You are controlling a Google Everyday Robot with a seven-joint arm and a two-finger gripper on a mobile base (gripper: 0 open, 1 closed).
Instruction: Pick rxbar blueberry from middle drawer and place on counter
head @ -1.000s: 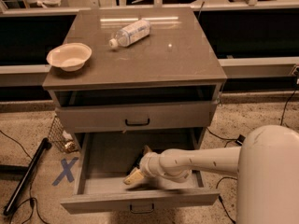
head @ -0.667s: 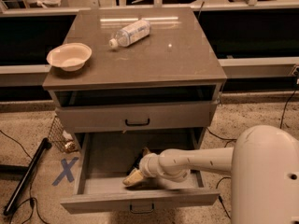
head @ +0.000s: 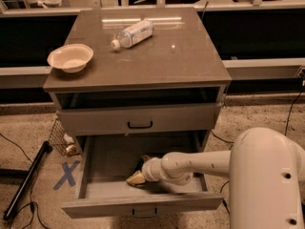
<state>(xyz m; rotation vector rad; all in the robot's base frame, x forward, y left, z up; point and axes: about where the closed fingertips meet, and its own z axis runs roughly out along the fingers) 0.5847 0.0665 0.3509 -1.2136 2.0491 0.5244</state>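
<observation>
1. A pale round paper bowl (head: 70,57) is sitting at the left edge of the glossy grey-brown counter (head: 190,61), and nothing from the drawer is lying there yet.
2. The wide grey-brown wooden middle drawer (head: 143,205) is standing open.
3. The gripper (head: 136,178) is hanging low over the tray's middle, near the front edge. I cannot tell whether it is gripping anything.
4. The dark-wrapped rxbar blueberry is not showing clearly and is likely at the gripper. Lifting and placing are still pending.

Arm (head: 200,163) stretched leftward from bulky white base (head: 267,180) at lower right of frame. Gripper (head: 137,177) sat low at bottom centre, angled down-left.
</observation>
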